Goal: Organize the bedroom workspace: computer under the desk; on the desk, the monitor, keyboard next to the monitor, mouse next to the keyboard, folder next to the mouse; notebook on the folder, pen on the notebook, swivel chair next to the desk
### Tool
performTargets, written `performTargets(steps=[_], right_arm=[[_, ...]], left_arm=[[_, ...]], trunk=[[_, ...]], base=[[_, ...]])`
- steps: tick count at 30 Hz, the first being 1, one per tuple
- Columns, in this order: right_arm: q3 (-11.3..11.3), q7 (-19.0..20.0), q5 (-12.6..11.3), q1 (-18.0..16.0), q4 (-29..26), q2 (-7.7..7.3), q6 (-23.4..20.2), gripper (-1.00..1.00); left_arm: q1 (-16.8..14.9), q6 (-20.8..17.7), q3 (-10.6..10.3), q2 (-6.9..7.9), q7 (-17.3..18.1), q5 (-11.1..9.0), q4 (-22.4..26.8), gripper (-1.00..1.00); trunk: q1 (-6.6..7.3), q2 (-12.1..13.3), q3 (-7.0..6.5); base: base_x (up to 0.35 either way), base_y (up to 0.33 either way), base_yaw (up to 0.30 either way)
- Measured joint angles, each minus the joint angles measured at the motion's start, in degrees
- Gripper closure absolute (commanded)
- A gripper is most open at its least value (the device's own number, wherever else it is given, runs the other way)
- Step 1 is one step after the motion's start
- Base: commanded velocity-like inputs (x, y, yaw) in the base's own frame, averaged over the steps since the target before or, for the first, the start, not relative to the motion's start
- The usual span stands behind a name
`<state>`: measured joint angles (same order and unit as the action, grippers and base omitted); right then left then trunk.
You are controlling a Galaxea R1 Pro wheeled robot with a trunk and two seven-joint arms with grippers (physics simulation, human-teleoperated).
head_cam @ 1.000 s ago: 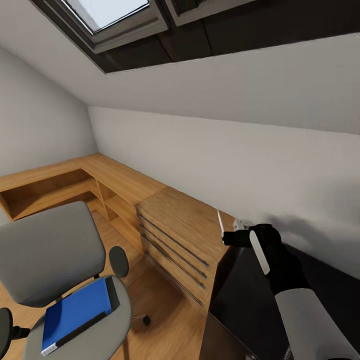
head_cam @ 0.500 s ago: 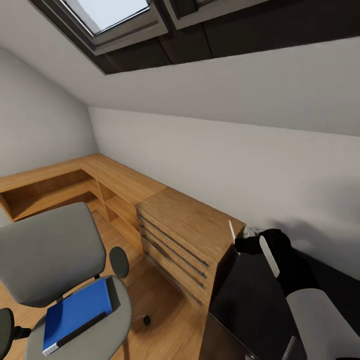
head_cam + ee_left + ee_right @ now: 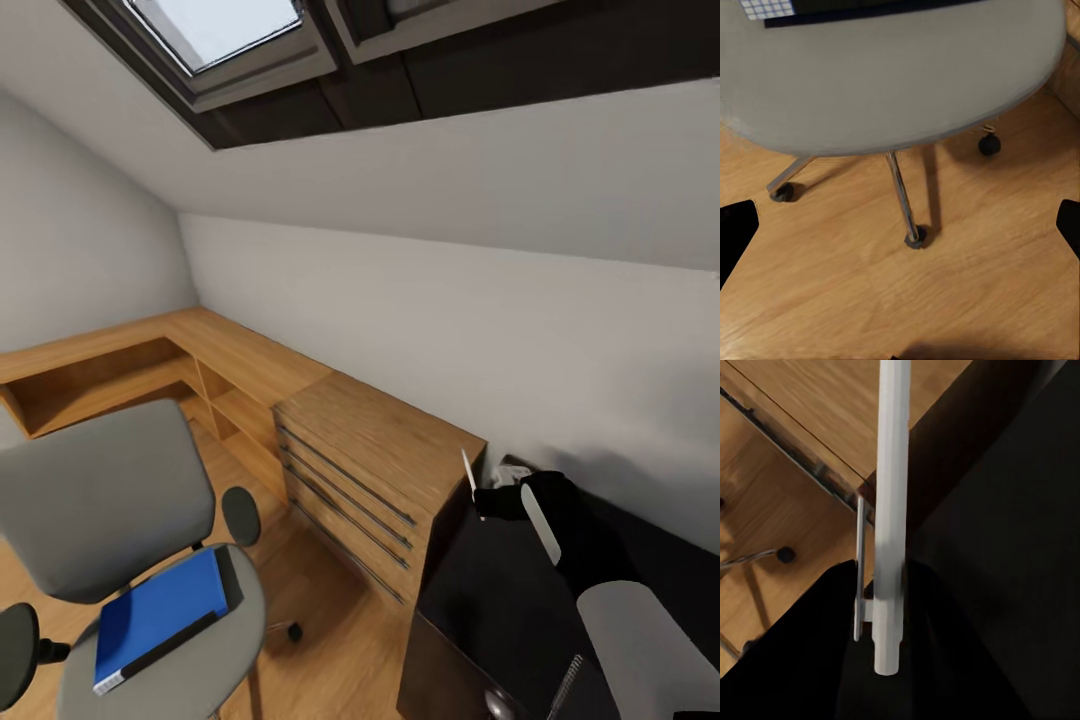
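The grey swivel chair (image 3: 100, 500) stands on the wooden floor at the lower left, with the blue folder (image 3: 160, 615) flat on its seat. My right gripper (image 3: 484, 500) hovers over the left end of the black desk (image 3: 480, 590), shut on the thin white pen (image 3: 466, 470), which points upward. In the right wrist view the pen (image 3: 892, 495) runs out from between the black fingers (image 3: 817, 645) of that gripper (image 3: 889, 615), above the desk (image 3: 1020, 525) edge. My left gripper (image 3: 900, 229) is open above the floor beside the chair's seat (image 3: 885, 75) and chrome base (image 3: 900, 195).
A light wooden drawer unit (image 3: 360, 450) stands against the desk's left end, with low wooden shelving (image 3: 120, 375) running along the walls. A sloped ceiling with a skylight (image 3: 220, 25) hangs overhead. A spiral binding (image 3: 565, 685) shows on the desk near the picture's lower edge.
My right gripper has carried the pen rightward and slightly down, from over the drawer unit's corner to over the desk's end. The head view has shifted a little.
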<state>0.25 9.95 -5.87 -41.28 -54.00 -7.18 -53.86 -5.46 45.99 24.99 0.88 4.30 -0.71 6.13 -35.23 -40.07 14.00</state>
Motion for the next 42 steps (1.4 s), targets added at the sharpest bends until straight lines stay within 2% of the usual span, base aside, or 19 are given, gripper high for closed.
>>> performTargets(steps=[8, 24, 39, 42], right_arm=[[0.02, 0.06, -0.14, 0.00, 0.15, 0.18, 0.20, 1.00], [0.19, 0.24, -0.31, 0.02, 1.84, 0.52, 0.30, 1.00], [0.44, 0.17, -0.07, 0.01, 6.22, 0.69, 4.41, 1.00], [0.57, 0.04, 0.12, 0.01, 8.45, 0.71, 6.57, 1.00]], left_arm=[[-0.02, 0.00, -0.04, 0.02, 0.00, 0.01, -0.02, -1.00], [-0.02, 0.08, -0.02, 0.01, 0.00, 0.00, -0.02, -1.00], [-0.01, 0.08, -0.03, 0.07, 0.00, -0.01, -0.01, -1.00], [0.01, 0.08, -0.03, 0.01, 0.02, 0.00, -0.01, -1.00]], trunk=[[0.00, -0.01, 0.00], [0.03, -0.01, -0.36], [0.03, -0.01, -0.41], [0.03, -0.01, -0.41]], base=[[-0.253, 0.000, 0.000], [-0.022, 0.000, -0.159], [0.000, 0.000, -0.022], [0.000, 0.000, 0.000]])
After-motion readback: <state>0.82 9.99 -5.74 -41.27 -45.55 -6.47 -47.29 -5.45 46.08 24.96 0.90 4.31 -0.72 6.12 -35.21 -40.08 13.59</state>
